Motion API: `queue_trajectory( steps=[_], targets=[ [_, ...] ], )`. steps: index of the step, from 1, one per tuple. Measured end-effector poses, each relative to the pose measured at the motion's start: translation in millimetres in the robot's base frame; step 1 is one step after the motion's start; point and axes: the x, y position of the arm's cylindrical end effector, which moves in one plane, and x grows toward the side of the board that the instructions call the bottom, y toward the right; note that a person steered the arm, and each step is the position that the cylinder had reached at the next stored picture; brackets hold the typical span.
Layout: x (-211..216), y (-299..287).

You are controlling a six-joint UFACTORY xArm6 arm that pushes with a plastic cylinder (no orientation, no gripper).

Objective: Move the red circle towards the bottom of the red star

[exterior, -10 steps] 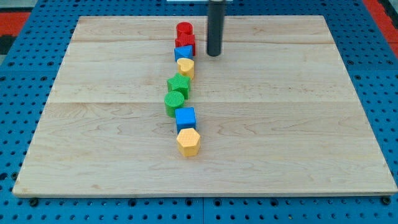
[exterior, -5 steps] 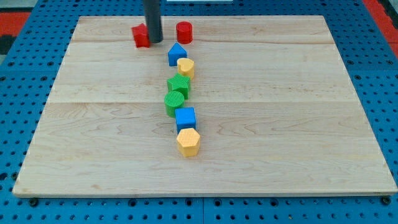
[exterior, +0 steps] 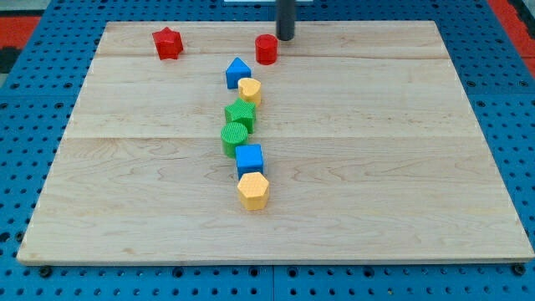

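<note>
The red circle (exterior: 266, 49) stands near the view's top edge of the wooden board (exterior: 401, 167), about on the board's middle line, and the red star (exterior: 167, 43) sits well apart from it toward the view's left, at nearly the same depth. My tip (exterior: 286, 38) rests just up and to the right of the circle, close beside it but with a sliver of board showing between them, so I judge we are not touching. I have no jaws to open or close; the rod holds nothing and only pushes. That placement suits the job: the circle lies down-left of me, and the spot below the star lies farther that same way, so a push leftward and slightly down should carry it there. The blue block (exterior: 238, 73) and yellow block (exterior: 249, 89) sit just below the circle's path, so I must keep the line shallow.
</note>
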Motion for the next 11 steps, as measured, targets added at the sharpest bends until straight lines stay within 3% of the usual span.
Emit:
queue_trajectory(
  steps=[1, 3, 5, 8, 9, 11],
  targets=[
    [12, -2],
    [13, -95],
    [28, -33],
    [32, -151],
    [35, -99],
    [71, -100]
  ],
)
